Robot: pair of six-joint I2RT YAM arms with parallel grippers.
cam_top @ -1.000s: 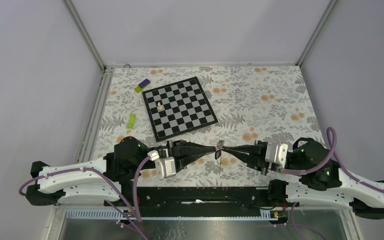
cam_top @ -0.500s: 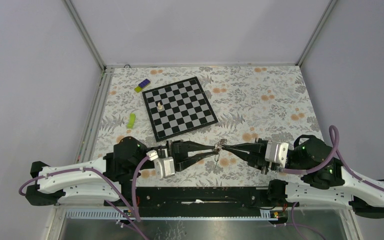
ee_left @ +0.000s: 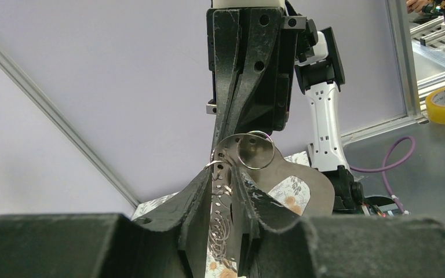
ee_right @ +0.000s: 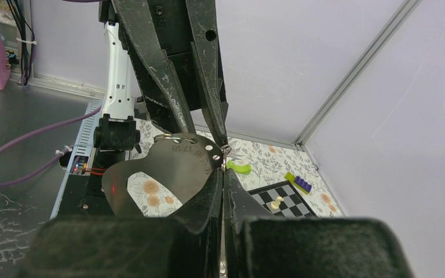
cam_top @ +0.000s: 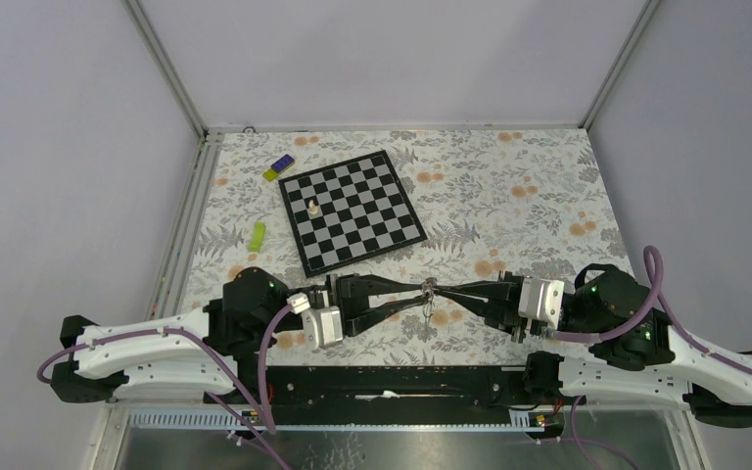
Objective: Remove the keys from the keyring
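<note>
Chess piece [cam_top: 312, 207] on chessboard [cam_top: 367, 217], keyring [cam_top: 430, 288] nearer.

Your chessboard [cam_top: 352, 211] is checked black and grey; the tablecloth [cam_top: 529, 166] shows grey leaves and orange flowers. The keys [ee_right: 174, 165] are silvery, the cables [cam_top: 655, 266] purple, and 1 chess piece [cam_top: 312, 207] white.

A table [cam_top: 529, 186] with a grey-and-orange floral surface. A chessboard [cam_top: 352, 211] lies askew on its far left half. A purple-and-yellow block [cam_top: 278, 167] sits near the board's far-left corner, and a small green piece [cam_top: 258, 235] lies to the board's left.
</note>
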